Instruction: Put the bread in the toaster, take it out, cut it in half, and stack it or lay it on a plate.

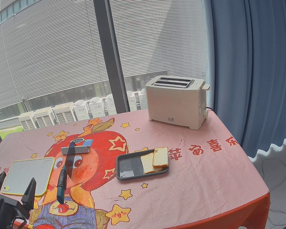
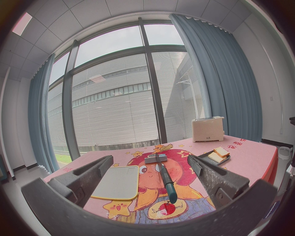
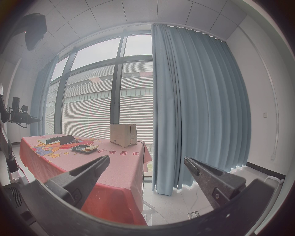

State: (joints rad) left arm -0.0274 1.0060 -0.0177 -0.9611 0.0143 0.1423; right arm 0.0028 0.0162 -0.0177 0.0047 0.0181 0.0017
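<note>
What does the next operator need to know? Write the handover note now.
Left hand: open, empty, at the table's front left edge by the board.
Right hand: open, empty, off the table's front right corner.
Bread: two overlapping halves of a slice on the right end of the plate, mid-table.
Toaster: back right, nothing sticking out of its slots.
Knife: left of the plate, blade propped on a rest.
Done: bread halved and plated, by how things lie.
Left: nothing.
</note>
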